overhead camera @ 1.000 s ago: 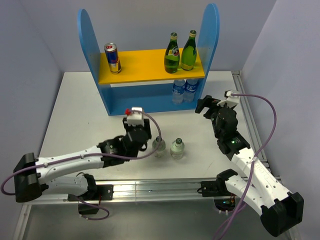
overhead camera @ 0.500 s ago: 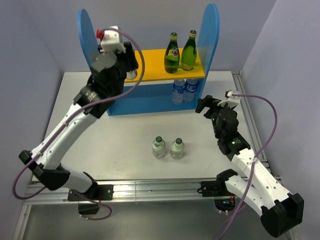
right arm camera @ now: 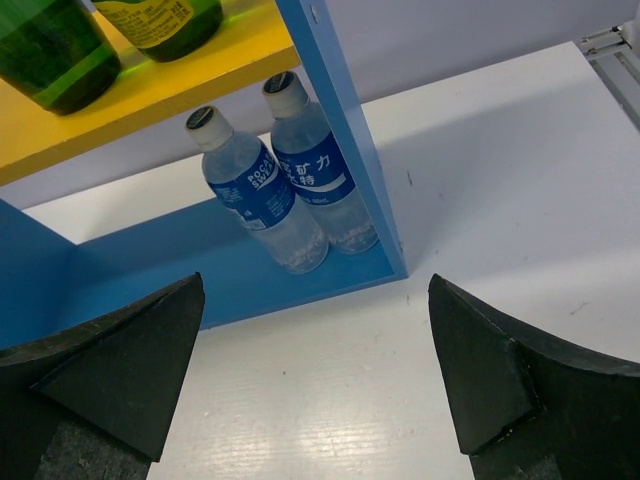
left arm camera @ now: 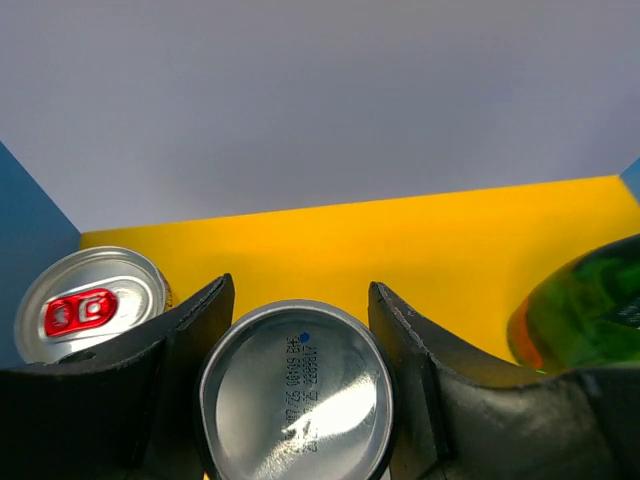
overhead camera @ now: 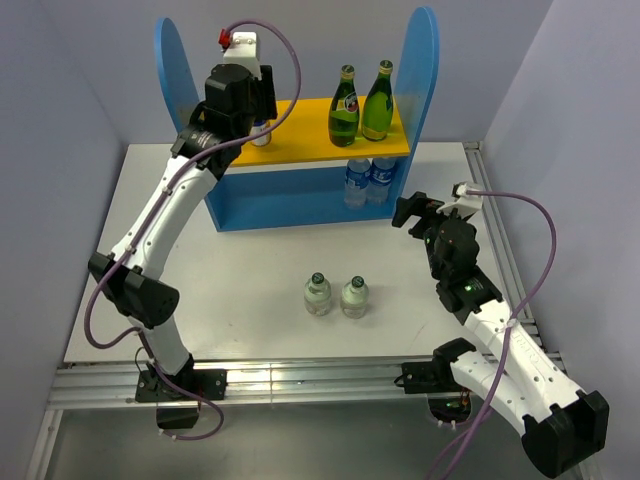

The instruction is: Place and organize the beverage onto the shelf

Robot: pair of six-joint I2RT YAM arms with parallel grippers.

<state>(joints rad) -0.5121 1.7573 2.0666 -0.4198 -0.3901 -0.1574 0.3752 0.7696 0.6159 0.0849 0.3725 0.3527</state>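
Room: pale grey-lilac walls (overhead camera: 90,70) on three sides, meeting behind the shelf (overhead camera: 422,60). White table (overhead camera: 200,270), matte, with faint scuffs in the right wrist view. A metal rail (overhead camera: 300,375) runs along its near edge.

Shelf stands at the far middle of the table, back to the wall, open side facing the arms. Yellow-orange upper board (overhead camera: 310,145) spans the two blue side panels.

Left arm is stretched high, wrist over the left part of the upper board. Left gripper (left arm camera: 298,295) is closed on a silver can (left arm camera: 295,395), one finger pressed to each side. The end facing the wrist camera is plain metal with a printed code. The can is over the board; whether it rests on the board cannot be told. A second can (left arm camera: 90,300), red tab up, stands just beside it to the left, by the left panel.

Two green bottles (overhead camera: 345,105) stand upright side by side at the right end of the board. Below them two water bottles (right arm camera: 262,190) with blue labels stand on the blue base, touching, the right one against the right panel.

Right gripper (right arm camera: 315,300) hangs over the table in front of the shelf's right end, fingers spread wide, nothing between them.

Two small bottles (overhead camera: 318,294) stand upright together mid-table, well apart from the shelf.
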